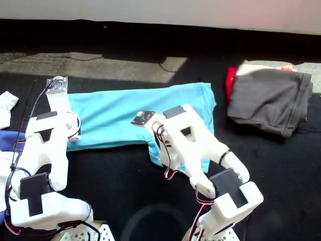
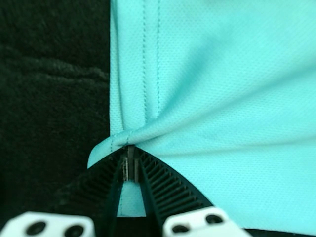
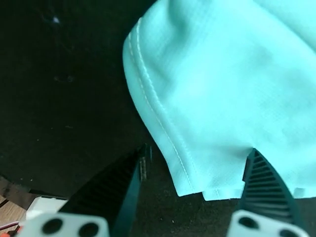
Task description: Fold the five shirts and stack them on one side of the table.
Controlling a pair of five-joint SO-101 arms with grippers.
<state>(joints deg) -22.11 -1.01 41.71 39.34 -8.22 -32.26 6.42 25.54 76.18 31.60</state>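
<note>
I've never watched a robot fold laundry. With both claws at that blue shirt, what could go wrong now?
The left claw pinches only a thin fold of the shirt at its hem, so the cloth could slip out when pulled. The right claw stands open around a corner and might miss it, leaving a crooked fold.

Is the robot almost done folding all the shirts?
Not yet. A folded pile, grey on top, sits at one side. The left claw pinches the teal shirt; the right claw is open around its edge. Left over: white cloth and blue cloth at the other side.
</note>
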